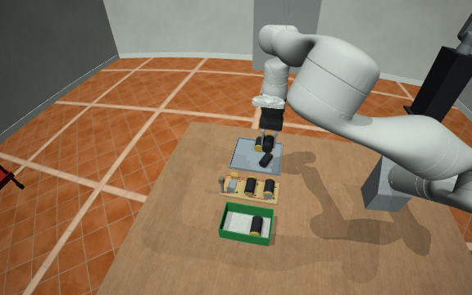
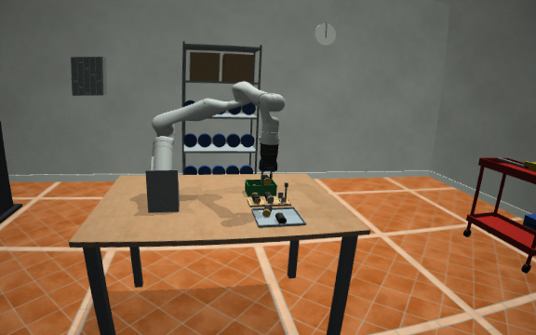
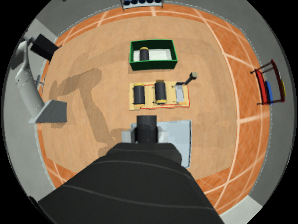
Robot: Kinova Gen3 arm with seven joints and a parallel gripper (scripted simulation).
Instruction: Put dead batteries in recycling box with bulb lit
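My gripper (image 1: 269, 139) is shut on a black battery (image 1: 268, 142) and holds it lying level, well above the table. In the exterior view the gripper (image 2: 266, 176) seems to hang over the holder and the box. The wrist view shows the held battery (image 3: 145, 127) over the grey tray. The grey tray (image 1: 256, 154) holds two batteries (image 1: 265, 160) (image 1: 258, 144). The holder board (image 1: 250, 188) carries two batteries (image 1: 250, 185) (image 1: 269, 186) and a bulb (image 1: 233, 176) at its left end; I cannot tell if it is lit. The green recycling box (image 1: 247, 223) stands on the table with one battery (image 1: 256, 225) inside.
The arm's grey base block (image 1: 383, 188) stands at the table's right side. A red cart (image 2: 519, 200) stands on the floor away from the table. A shelf rack (image 2: 221, 109) stands behind the table.
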